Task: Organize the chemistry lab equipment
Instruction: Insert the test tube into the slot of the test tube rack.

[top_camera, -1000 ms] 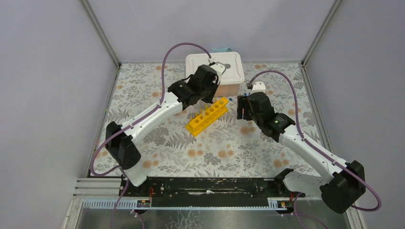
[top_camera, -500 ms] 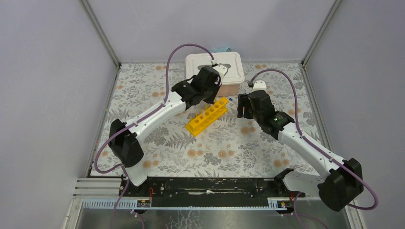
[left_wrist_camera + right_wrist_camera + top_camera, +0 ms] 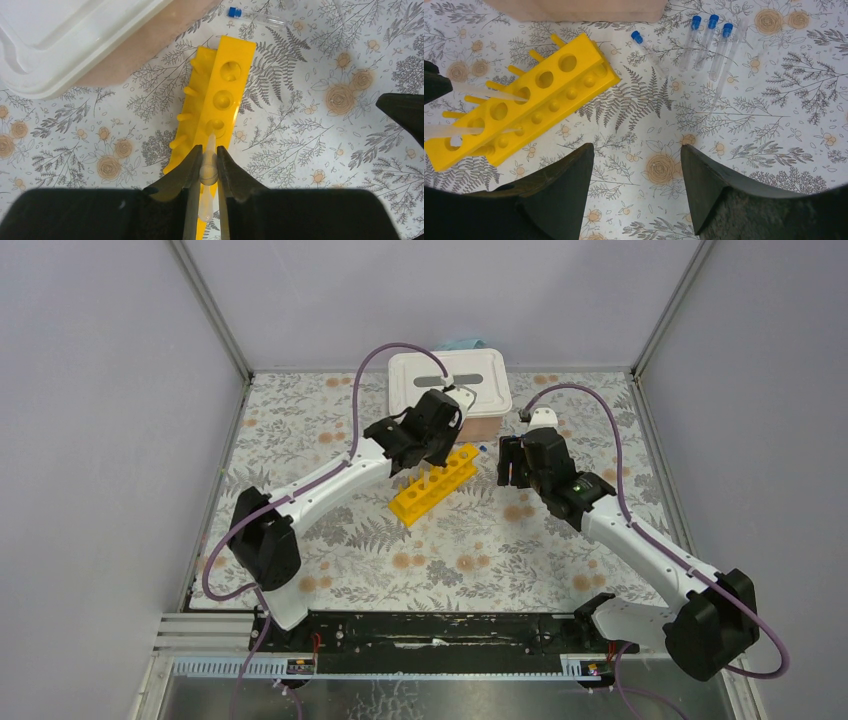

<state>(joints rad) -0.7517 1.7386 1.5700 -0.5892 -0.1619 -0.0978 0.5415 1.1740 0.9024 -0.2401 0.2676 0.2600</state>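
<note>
Just over the rack (image 3: 227,95) at mid-table, my left gripper (image 3: 208,152) pinches a clear tube (image 3: 209,172), tip towards a hole (image 3: 215,126). The rack's long axis runs slantwise, away and to the right. My right gripper (image 3: 638,150) hangs spread, capped tubes (image 3: 709,40) beyond it.

Long yellow plastic tube rack (image 3: 536,100); thin clear plastic tubes (image 3: 708,40), blue caps; white surface (image 3: 774,125), grey-fern/tan-rose print.

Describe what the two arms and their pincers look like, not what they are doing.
Both the left arm and right arm have white links between bulky black joint housings. A purple cable loops along each. A small green light shows on the right arm. The left pincer and right pincer have matte black, tapering fingers.
</note>
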